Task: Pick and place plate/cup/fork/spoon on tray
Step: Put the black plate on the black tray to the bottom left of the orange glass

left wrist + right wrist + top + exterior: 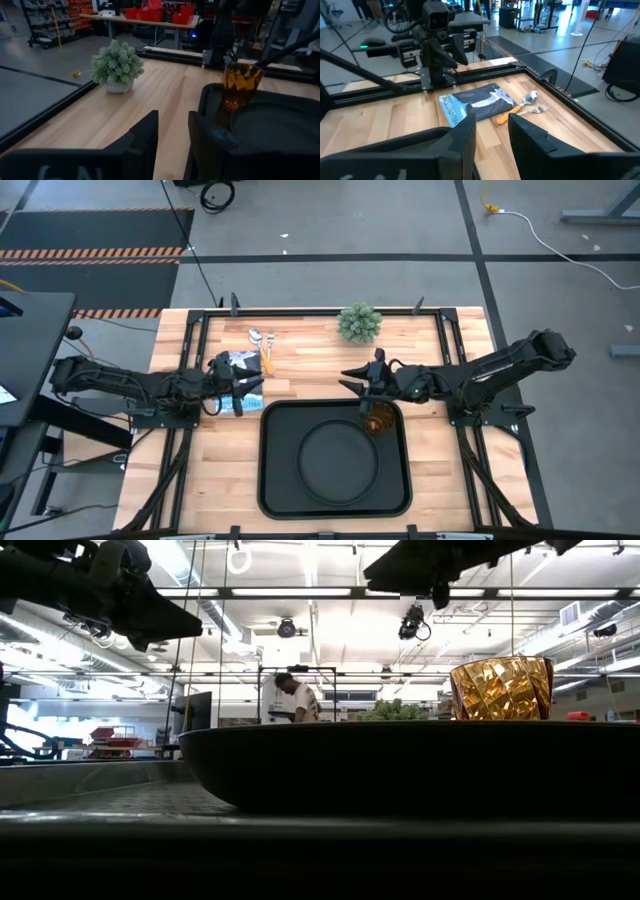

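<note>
The round black plate (338,463) lies flat in the black tray (272,480). The amber cup (380,420) stands upright in the tray's far right corner, beside the plate (280,125). The orange-handled spoon (530,96) and the silver fork (540,108) lie on the wood at the far left, next to a dark blue packet (475,105). My left gripper (248,388) hovers open above the packet's near end. My right gripper (350,381) hangs open past the tray's far edge, left of the cup. Nothing sits between either pair of fingers.
A small green potted plant (360,323) stands at the table's far edge, right of the cutlery. Black frame rails (190,370) run along the table's sides. Bare wood (310,365) lies between the packet and my right gripper. A person (295,695) stands far back in the room.
</note>
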You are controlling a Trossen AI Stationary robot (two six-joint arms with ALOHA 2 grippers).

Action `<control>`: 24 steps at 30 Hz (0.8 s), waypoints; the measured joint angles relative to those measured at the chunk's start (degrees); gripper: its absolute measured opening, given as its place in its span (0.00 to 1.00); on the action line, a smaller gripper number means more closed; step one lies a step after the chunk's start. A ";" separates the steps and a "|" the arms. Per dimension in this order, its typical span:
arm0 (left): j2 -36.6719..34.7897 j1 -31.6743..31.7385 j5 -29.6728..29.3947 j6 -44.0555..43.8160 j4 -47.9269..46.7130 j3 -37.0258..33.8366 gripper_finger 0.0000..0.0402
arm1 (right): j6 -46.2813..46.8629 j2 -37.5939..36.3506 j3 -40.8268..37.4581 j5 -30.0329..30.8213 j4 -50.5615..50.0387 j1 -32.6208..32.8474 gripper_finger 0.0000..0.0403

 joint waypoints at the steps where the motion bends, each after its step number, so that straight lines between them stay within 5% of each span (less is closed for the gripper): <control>1: -0.05 -0.10 0.03 -0.13 -0.14 0.00 0.29 | -0.05 0.59 0.00 -0.20 0.76 -0.33 0.30; 24: -6.70 -3.45 -1.88 -1.55 -0.94 -4.39 0.29 | 1.45 1.45 0.00 -2.14 3.08 0.10 0.30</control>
